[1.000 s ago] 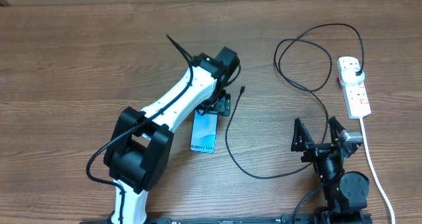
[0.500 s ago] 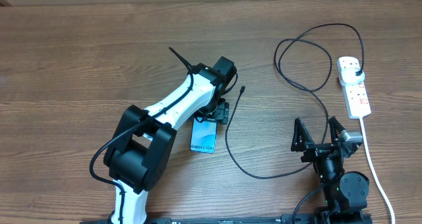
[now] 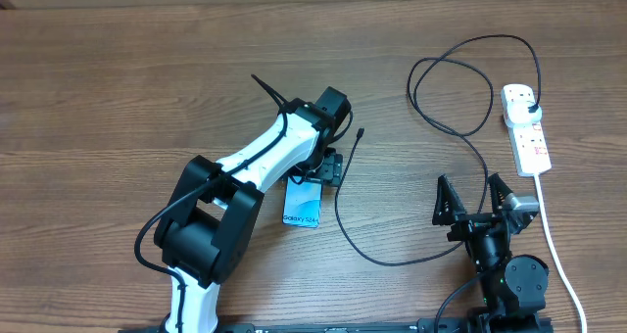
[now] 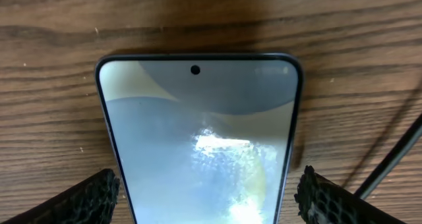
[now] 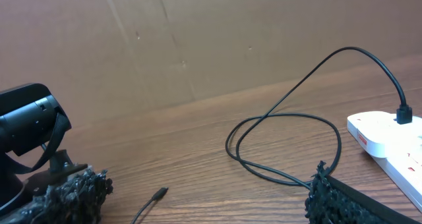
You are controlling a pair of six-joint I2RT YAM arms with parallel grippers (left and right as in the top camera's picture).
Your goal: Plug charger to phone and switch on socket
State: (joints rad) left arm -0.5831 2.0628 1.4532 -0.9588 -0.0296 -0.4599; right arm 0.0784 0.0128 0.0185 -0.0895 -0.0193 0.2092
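Brown wooden table, plain brown wall at the far side. The phone lies flat, screen up, long axis near-to-far. The left gripper is spread either side of it; the right gripper is spread, empty.

left arm: the white-and-black wrist has drawn back slightly toward the near table edge.
left gripper: now covers more of the slim, blue-screened black-edged smartphone, at its far end.

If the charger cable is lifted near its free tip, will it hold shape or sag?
The charger would probably sag: it lies in loose loops. It looks thin, so likely light. Its plug seems seated in the socket, so a long pull might drag that strip.
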